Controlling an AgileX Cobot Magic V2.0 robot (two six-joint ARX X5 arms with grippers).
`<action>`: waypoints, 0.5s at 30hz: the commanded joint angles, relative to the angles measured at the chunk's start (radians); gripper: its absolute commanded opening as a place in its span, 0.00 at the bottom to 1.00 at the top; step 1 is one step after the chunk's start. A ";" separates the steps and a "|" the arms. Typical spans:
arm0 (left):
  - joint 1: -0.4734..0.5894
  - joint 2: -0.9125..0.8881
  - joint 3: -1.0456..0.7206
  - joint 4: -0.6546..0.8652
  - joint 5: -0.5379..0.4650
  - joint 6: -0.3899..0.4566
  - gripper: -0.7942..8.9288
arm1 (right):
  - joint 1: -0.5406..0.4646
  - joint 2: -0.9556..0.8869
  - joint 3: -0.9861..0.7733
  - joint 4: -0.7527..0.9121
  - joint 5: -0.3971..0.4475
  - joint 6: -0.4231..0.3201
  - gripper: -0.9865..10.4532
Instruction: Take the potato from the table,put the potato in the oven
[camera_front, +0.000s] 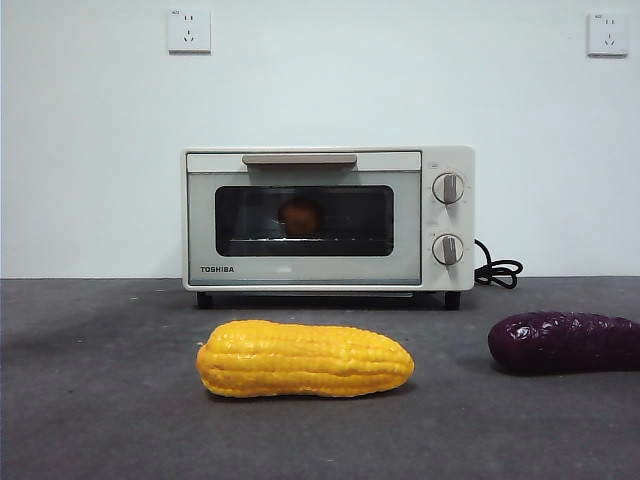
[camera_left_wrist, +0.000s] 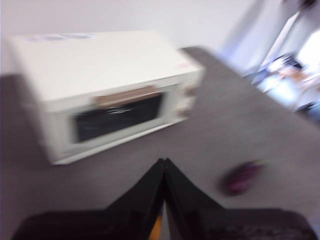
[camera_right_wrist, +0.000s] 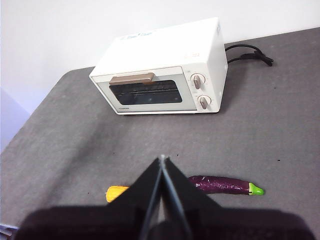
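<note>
Potato (camera_front: 300, 216) inside the closed TOSHIBA toaster oven (camera_front: 310, 270), visible through the dark glass door on the rack. Oven at the back of the grey worktop (camera_front: 100, 400). Corn cob (camera_front: 304, 359) in front of it, purple eggplant (camera_front: 563, 342) to one side. Left gripper (camera_left_wrist: 164, 161) clenched, empty, raised above the worktop. Right gripper (camera_right_wrist: 162, 158) likewise clenched, empty.

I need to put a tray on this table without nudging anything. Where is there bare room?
The table is bare left of the corn cob, and between the cob and the oven. The right wrist view shows more bare table right of the oven, past its cord. It is tighter between the cob and the purple vegetable.
</note>
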 joint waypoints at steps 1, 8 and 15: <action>0.019 0.005 -0.006 -0.003 -0.121 0.278 0.08 | 0.001 -0.002 0.001 -0.022 0.013 -0.003 0.09; 0.104 -0.085 -0.131 0.102 -0.155 0.331 0.08 | 0.001 -0.002 0.001 -0.022 0.018 -0.003 0.09; 0.172 -0.301 -0.518 0.445 -0.161 0.329 0.08 | 0.001 -0.002 0.001 -0.022 0.018 -0.003 0.09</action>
